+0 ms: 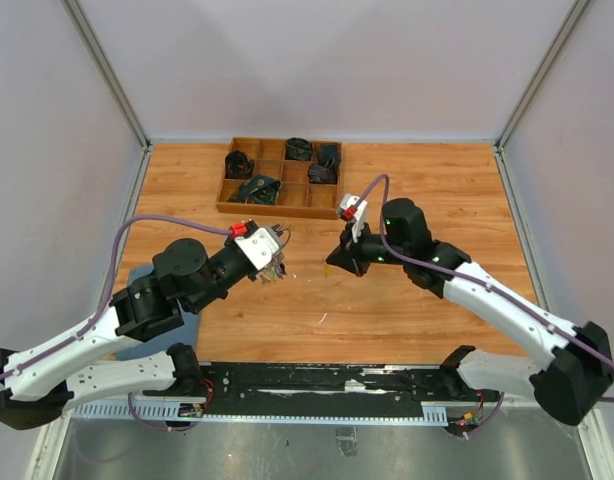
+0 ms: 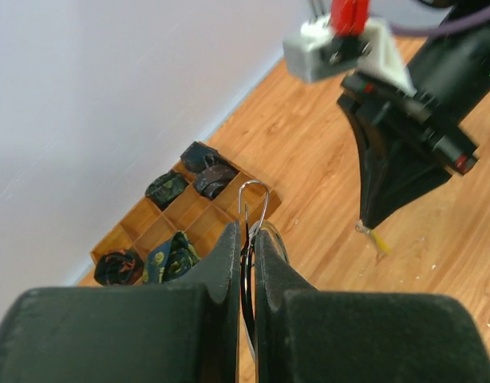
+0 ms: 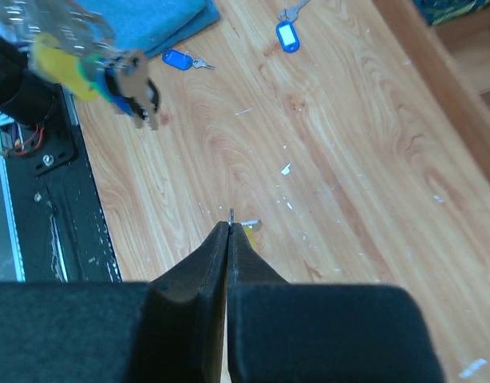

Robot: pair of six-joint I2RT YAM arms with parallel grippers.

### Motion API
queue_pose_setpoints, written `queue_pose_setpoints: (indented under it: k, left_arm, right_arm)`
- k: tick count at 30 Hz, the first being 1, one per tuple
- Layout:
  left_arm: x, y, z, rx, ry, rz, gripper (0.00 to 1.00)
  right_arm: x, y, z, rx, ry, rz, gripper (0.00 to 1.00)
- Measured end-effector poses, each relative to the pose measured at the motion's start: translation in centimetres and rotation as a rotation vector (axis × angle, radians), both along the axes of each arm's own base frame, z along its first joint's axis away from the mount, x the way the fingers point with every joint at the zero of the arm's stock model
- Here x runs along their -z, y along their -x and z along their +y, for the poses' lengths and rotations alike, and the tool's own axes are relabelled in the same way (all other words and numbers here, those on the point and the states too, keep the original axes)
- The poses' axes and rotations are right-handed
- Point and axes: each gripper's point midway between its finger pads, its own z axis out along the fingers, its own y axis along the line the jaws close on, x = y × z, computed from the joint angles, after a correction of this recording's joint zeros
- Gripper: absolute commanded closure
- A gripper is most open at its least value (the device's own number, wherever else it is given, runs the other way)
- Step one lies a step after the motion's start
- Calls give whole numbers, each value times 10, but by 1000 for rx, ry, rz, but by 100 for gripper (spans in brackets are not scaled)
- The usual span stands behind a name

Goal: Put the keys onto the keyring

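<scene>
My left gripper [image 1: 275,258] is shut on the keyring [image 2: 254,183], whose thin silver wire loop sticks up between the closed jaws [image 2: 246,233]. A bunch of keys [image 3: 109,72] with yellow, green and blue heads hangs below that gripper, above the table. My right gripper [image 1: 334,264] is shut on a small key with a yellow head [image 2: 379,240]; its silver tip shows at the jaw tips [image 3: 231,214]. The two grippers face each other a short gap apart, above the table's middle.
A wooden compartment tray [image 1: 277,207] holding dark bundles stands at the back. On the table lie a blue-headed key [image 3: 178,58], a blue tag [image 3: 286,36] and a blue cloth [image 3: 149,20]. A black rail runs along the near edge [image 1: 317,378].
</scene>
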Motion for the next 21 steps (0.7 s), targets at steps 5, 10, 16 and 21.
queue_pose_setpoints:
  k: [5, 10, 16, 21]
  left_arm:
    - [7, 3, -12, 53, -24, 16, 100]
    - [3, 12, -28, 142, -28, 23, 100]
    - [-3, 25, -46, 264, -46, 22, 99]
    - [-6, 34, -59, 353, -94, 15, 99]
  right_arm:
    - [-36, 21, -25, -50, 24, -139, 99]
    - [-77, 35, -38, -124, 51, -257, 99]
    - [-124, 52, -49, -208, 76, -336, 99]
    - [-153, 68, -51, -299, 75, -359, 99]
